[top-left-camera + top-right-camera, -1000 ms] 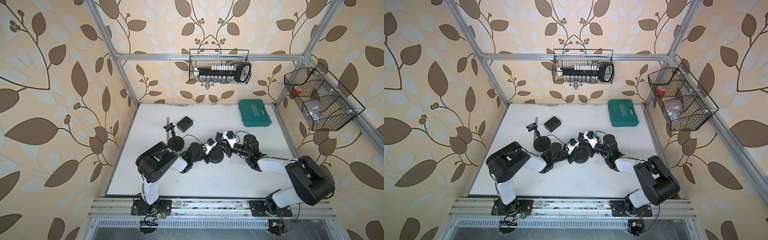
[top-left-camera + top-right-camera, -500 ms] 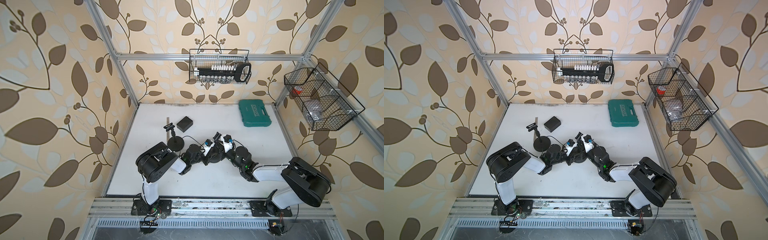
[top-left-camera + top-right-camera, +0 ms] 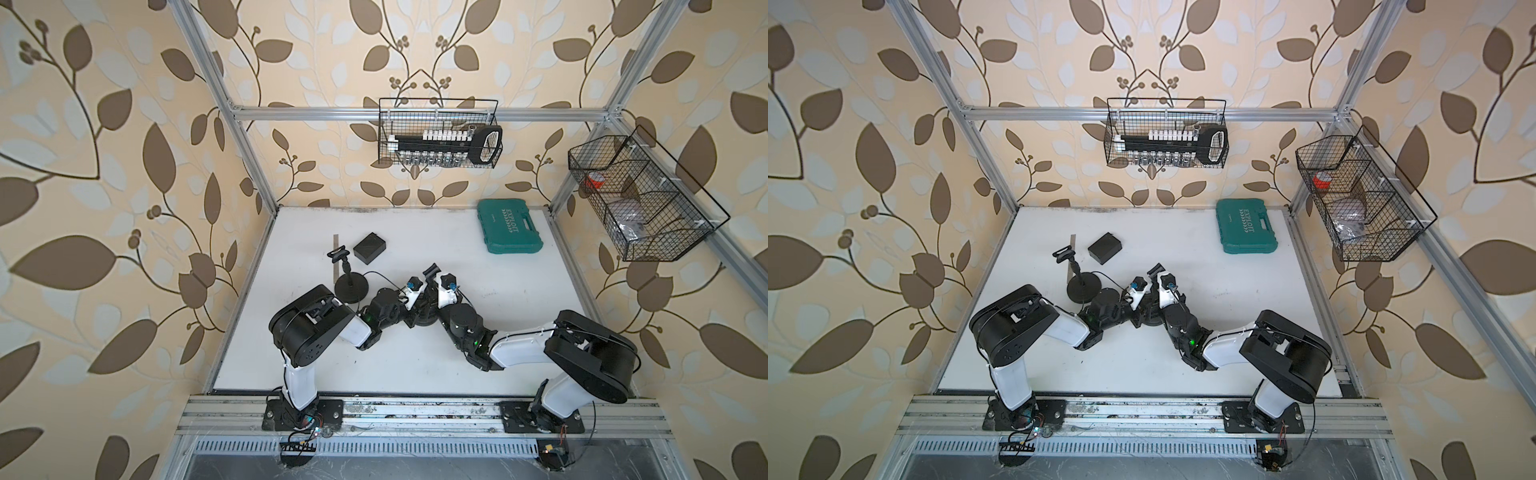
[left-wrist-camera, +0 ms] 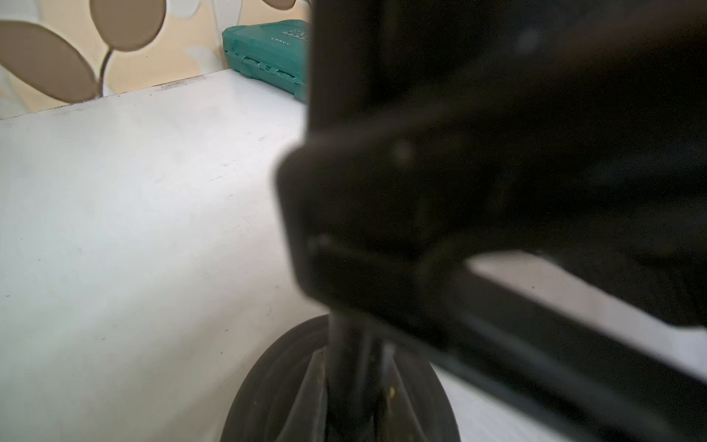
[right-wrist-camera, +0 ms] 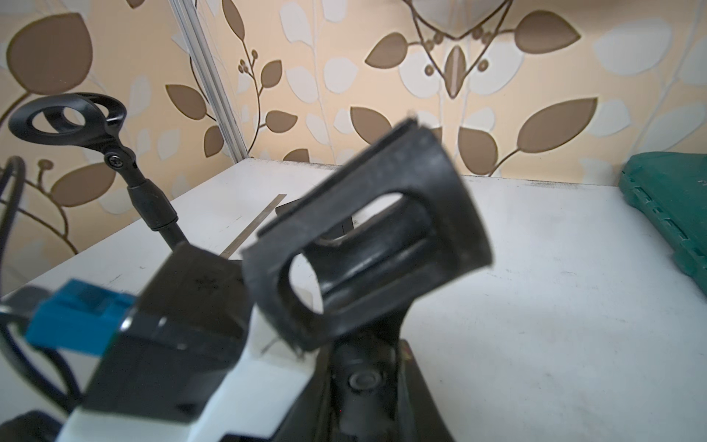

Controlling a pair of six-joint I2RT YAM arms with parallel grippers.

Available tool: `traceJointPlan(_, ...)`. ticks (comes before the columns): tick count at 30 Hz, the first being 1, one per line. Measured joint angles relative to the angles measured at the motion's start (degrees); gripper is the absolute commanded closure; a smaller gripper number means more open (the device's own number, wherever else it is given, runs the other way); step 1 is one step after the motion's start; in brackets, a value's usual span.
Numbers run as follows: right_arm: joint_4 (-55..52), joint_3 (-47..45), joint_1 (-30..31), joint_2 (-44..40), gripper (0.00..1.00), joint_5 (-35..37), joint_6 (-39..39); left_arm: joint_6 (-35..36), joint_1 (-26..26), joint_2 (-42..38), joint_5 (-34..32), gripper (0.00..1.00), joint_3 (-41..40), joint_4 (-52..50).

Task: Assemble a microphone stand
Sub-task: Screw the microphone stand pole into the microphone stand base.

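Observation:
In both top views a black stand with a round base (image 3: 424, 321) (image 3: 1148, 319) sits mid-table between my two grippers. Its microphone clip (image 3: 431, 272) (image 5: 382, 237) sticks up tilted. My left gripper (image 3: 415, 309) (image 4: 352, 413) is shut low on the stand's pole (image 4: 348, 363), just above the base (image 4: 267, 402). My right gripper (image 3: 434, 291) (image 5: 359, 382) is shut on the clip's joint below the cup. A second stand (image 3: 350, 286) with its clip (image 5: 65, 118) is upright to the left.
A green tool case (image 3: 509, 226) lies at the back right. A black box (image 3: 369, 248) and a metal ruler (image 3: 336, 257) lie behind the second stand. Wire baskets hang on the back wall (image 3: 438, 133) and on the right wall (image 3: 640, 199).
My right wrist has swung from the stand's right side round toward the front, still at the clip. The left arm has hardly moved.

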Motion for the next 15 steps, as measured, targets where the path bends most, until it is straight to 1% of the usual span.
traceJointPlan(2, -2.8, -0.07, -1.11, -1.29, 0.59, -3.43, -0.42, -0.09, 0.0, 0.0, -0.33, 0.99, -0.31, 0.81)
traceJointPlan(4, -7.98, -0.42, -2.89, -2.38, 0.44, -9.14, -2.21, -0.17, -0.07, 0.0, -0.61, 1.0, -0.48, 1.18)
traceJointPlan(5, -10.12, -0.59, -3.91, -3.08, 0.4, -12.0, -3.3, -0.15, -0.07, 0.02, -0.79, 1.0, -0.59, 1.31)
traceJointPlan(7, -14.53, -0.72, -7.17, -5.9, 0.38, -18.67, -6.47, -0.15, -0.09, 0.11, -1.22, 1.0, -1.14, 2.16)
traceJointPlan(10, -18.88, -1.05, -12.81, -10.8, 0.37, -29.73, -10.05, -0.22, -0.09, 0.81, -1.55, 1.0, -1.64, 4.02)
traceJointPlan(13, -21.05, -1.29, -20.24, -14.51, 0.37, -40.46, -11.96, -0.26, -0.09, 1.73, -1.64, 1.0, -2.34, 6.54)
traceJointPlan(15, -21.77, -1.27, -24.7, -15.69, 0.37, -46.31, -12.98, -0.28, -0.09, 2.29, -1.64, 1.0, -2.71, 8.04)
